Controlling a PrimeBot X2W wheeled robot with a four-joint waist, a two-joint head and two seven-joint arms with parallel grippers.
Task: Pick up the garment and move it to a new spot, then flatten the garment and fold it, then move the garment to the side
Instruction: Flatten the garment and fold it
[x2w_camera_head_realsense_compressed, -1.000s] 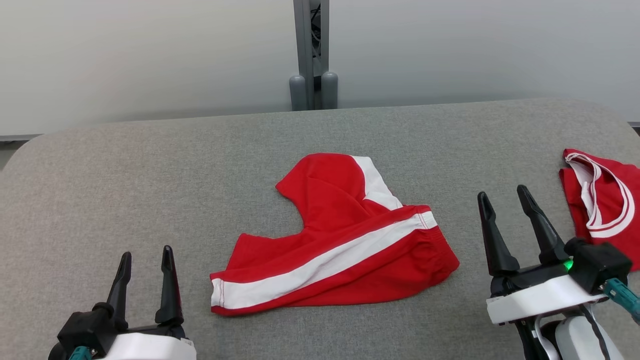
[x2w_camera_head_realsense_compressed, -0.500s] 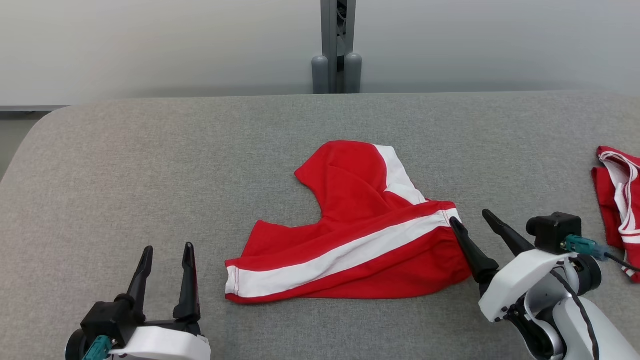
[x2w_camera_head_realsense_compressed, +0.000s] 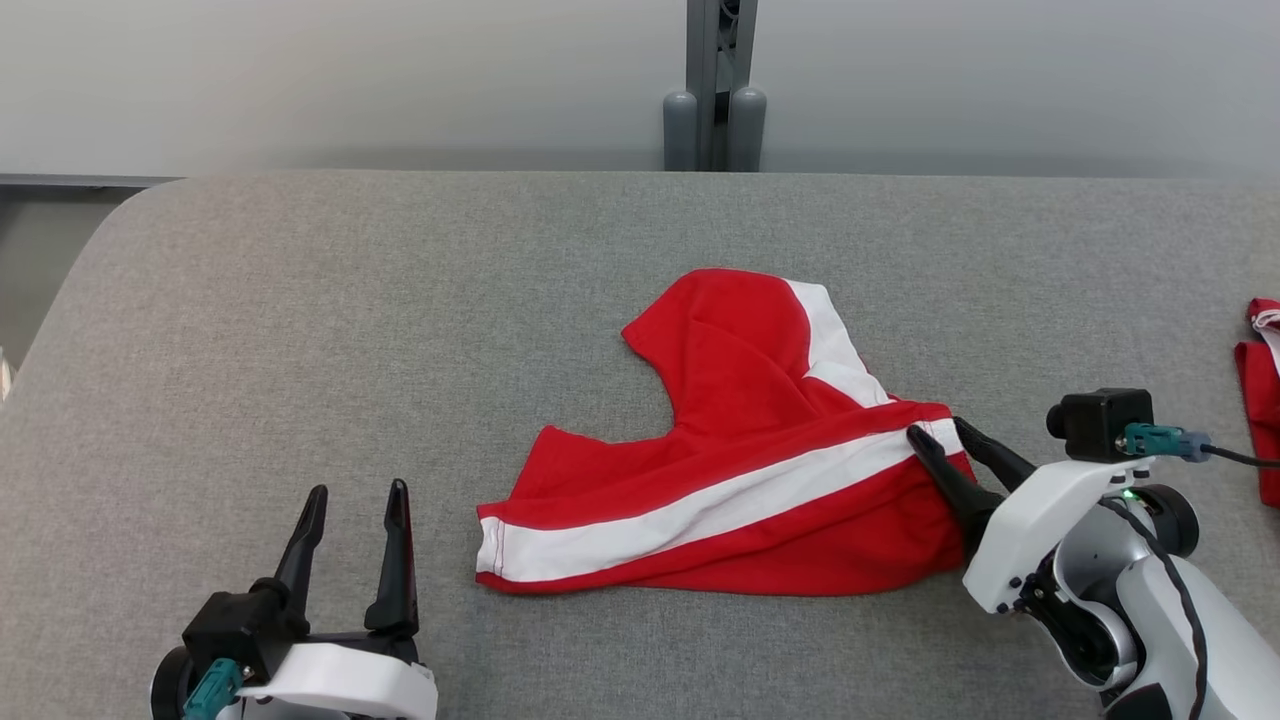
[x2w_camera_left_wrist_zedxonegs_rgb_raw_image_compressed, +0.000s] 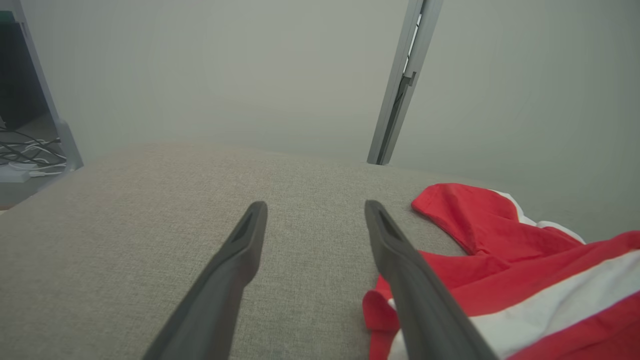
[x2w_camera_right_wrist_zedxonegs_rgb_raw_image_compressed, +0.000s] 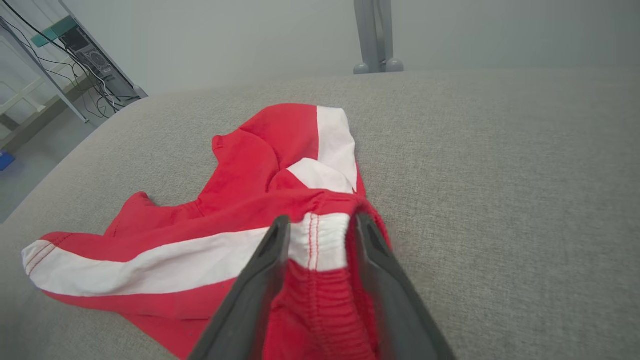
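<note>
Right wrist view shows the right gripper (x2w_camera_right_wrist_zedxonegs_rgb_raw_image_compressed: 321, 220) with fingers astride the shorts' (x2w_camera_right_wrist_zedxonegs_rgb_raw_image_compressed: 240, 165) elastic waistband; whether they pinch it, I cannot tell. Head view adds the left gripper (x2w_camera_head_realsense_compressed: 358, 488), fingers apart, off the cloth. The shorts lie mid-table (x2w_camera_head_realsense_compressed: 300, 300), long axis running from the hem at lower left to the waistband at right. Another garment (x2w_camera_head_realsense_compressed: 1262, 400) is cut off at the right edge.
</note>
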